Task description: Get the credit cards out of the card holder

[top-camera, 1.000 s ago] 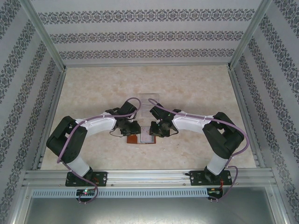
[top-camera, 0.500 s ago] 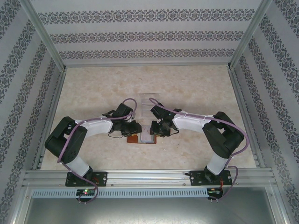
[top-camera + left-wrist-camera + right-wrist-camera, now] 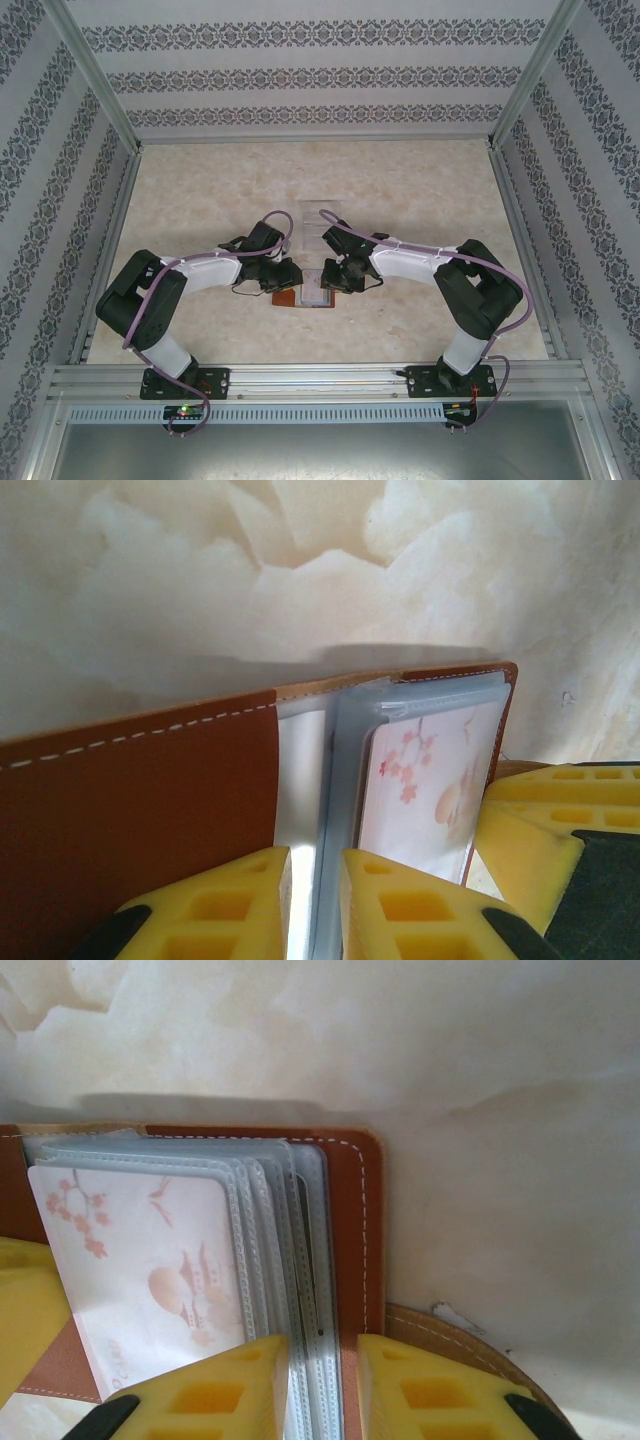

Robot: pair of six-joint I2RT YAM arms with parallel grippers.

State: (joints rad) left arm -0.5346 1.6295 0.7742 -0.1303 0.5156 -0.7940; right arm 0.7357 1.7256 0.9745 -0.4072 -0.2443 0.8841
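seen from above, two robot arms bend inward and meet at the centre of the frame over a pale marbled table point(image 3: 420, 190). between them, just below centre, the brown leather card holder point(image 3: 286, 298) lies open on the table. in the left wrist view, the left gripper point(image 3: 315, 905) sits at the bottom edge, its yellow fingers slightly apart and closing over the clear sleeves point(image 3: 300, 780) near the holder's fold, with brown cover filling the lower left. in the right wrist view, the right gripper point(image 3: 322, 1390), also at the bottom edge, is part open over the sleeve edges and the brown cover beside them. a white credit card point(image 3: 150, 1270) with pink blossom print sits inside the front sleeve, left of centre.
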